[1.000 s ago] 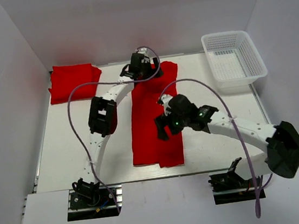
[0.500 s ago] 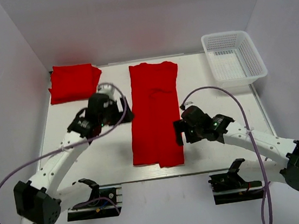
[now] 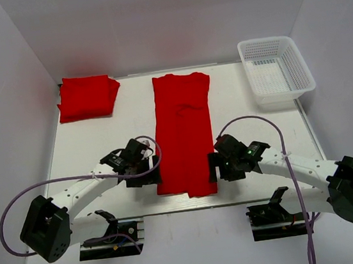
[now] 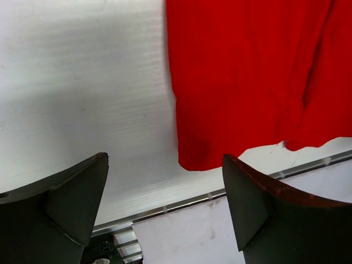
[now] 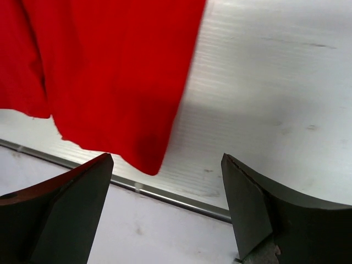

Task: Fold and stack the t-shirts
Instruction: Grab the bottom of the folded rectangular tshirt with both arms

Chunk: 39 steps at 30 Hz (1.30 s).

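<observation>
Two claws, the left claw point(image 4: 165, 190) and the right claw point(image 5: 165, 187), have just come back from farther up the long t-shirt point(image 3: 184, 131). They now sit low at its near end, so the next fold looks ready to start. Each claw is wide apart and holds nothing. One near corner of the shirt lies just ahead between each claw's fingers, flat on the desk point(image 3: 260, 134). The shirt's long way runs straight away from both claws. A folded t-shirt point(image 3: 87, 96) lies far beyond the left claw.

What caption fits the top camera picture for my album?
Left hand and right hand, both open, flank the near end of the long red t-shirt; a folded t-shirt sits back-left.
</observation>
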Each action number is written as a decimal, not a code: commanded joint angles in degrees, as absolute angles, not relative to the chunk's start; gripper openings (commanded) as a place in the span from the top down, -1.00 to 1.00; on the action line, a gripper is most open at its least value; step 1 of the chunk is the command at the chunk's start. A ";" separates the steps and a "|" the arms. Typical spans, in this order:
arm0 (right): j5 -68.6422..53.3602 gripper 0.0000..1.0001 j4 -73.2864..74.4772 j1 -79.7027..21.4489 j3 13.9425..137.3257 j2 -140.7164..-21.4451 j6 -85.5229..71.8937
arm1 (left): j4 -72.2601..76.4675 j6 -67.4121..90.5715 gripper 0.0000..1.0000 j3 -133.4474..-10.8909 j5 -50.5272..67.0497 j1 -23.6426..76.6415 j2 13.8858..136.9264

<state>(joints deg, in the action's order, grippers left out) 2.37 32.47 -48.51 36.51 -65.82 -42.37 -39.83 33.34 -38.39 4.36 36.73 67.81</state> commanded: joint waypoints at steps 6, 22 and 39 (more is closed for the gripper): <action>-3.60 -0.62 27.60 -48.87 34.45 -68.64 -45.79 | -32.71 37.08 -0.82 -33.76 6.68 40.60 69.87; -9.84 1.00 24.26 -48.69 35.33 -76.73 -42.98 | -30.58 40.78 1.00 -33.66 6.15 46.40 75.59; 3.85 1.00 28.20 -47.99 45.59 -71.45 -41.13 | -37.52 42.45 1.00 -51.40 3.53 45.53 77.68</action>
<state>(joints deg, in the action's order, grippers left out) -2.20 26.87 -48.36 40.12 -70.00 -42.63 -36.51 42.09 -47.13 5.48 46.19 76.27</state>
